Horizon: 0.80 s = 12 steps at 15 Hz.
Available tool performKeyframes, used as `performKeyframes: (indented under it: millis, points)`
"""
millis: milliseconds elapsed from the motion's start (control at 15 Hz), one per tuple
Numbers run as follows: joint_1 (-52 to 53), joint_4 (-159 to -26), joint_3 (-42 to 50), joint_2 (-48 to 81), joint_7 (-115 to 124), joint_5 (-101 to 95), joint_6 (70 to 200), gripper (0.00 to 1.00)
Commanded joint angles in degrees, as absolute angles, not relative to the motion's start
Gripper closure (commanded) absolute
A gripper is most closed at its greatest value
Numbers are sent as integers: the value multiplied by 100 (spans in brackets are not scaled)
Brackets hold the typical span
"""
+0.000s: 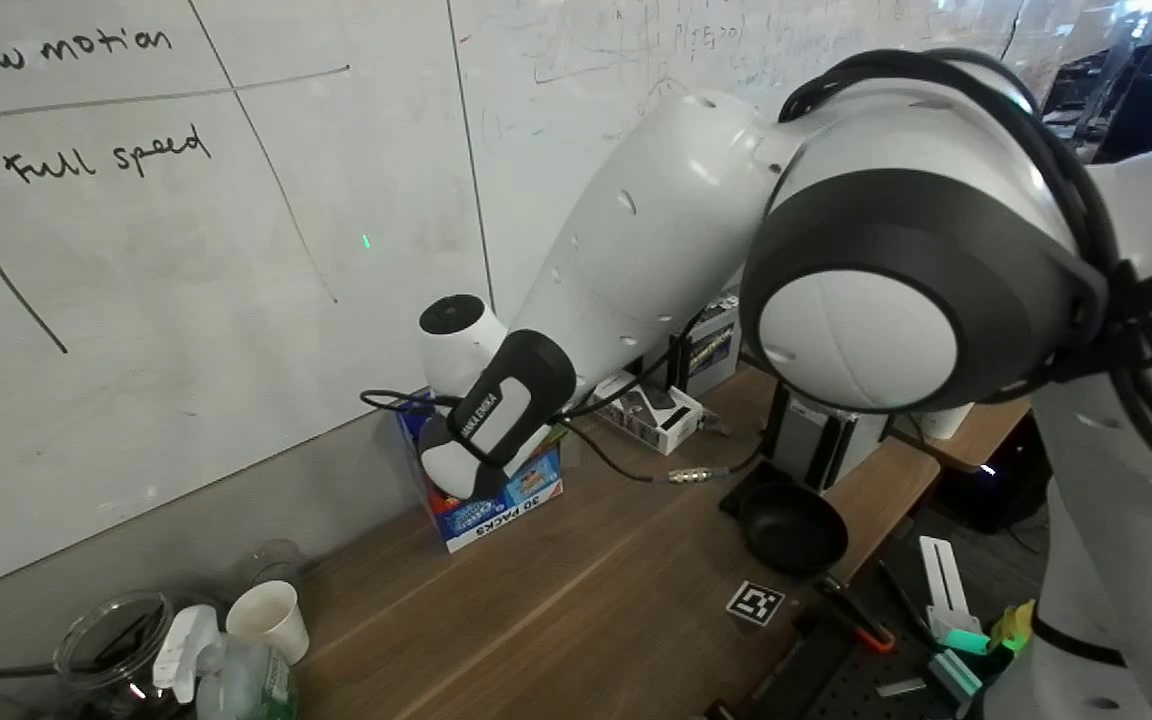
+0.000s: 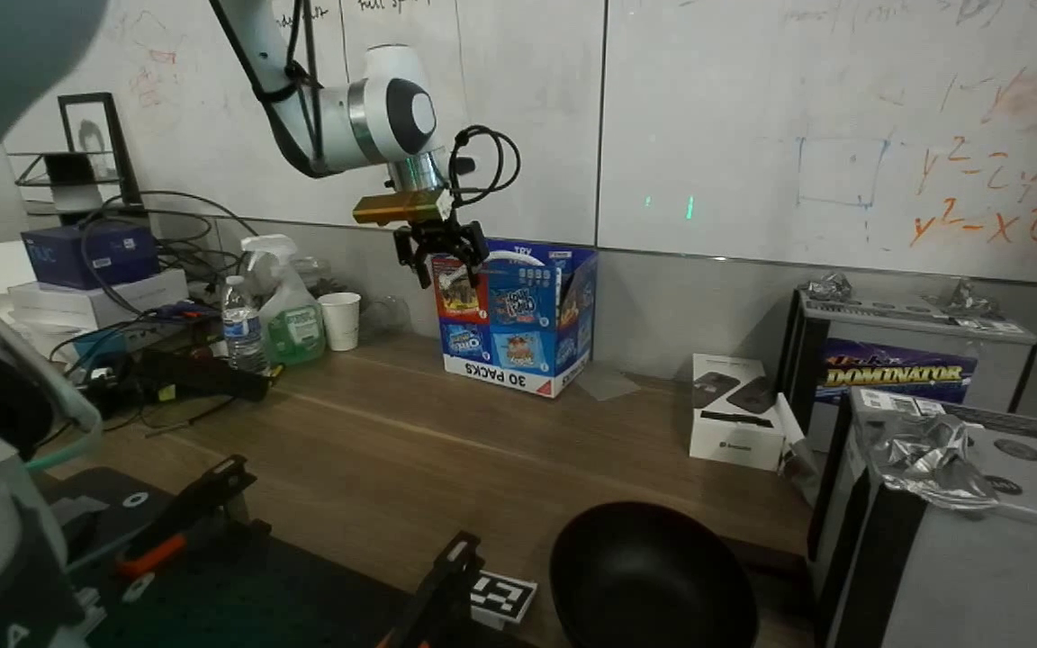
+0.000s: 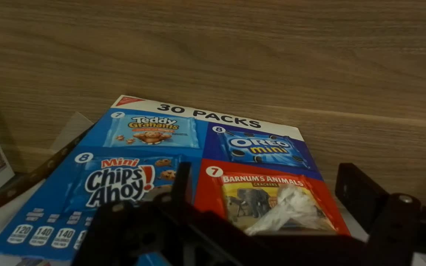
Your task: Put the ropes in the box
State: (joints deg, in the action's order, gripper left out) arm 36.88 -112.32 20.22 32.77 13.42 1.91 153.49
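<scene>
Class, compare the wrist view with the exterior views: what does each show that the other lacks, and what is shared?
Only the wrist view: readable "BARNUM'S ANIMALS" lettering and calorie figures on the snack box.

Only the exterior views: the whiteboard, spray bottle, paper cup and black pan.

Shared: the snack box with its "30 PACKS" strip, reading upright in the wrist view, upside down in both exterior views; the wooden table; and the open gripper, seen in the wrist view and an exterior view.
</scene>
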Motion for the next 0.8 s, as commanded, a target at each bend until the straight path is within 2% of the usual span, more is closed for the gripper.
performKeyframes:
  millis: [0,733]
  points:
    - [2923,-10785,1327,3372,1637,-286,15047,0]
    - [1594,-10397,4,3596,1440,-69,15466,0]
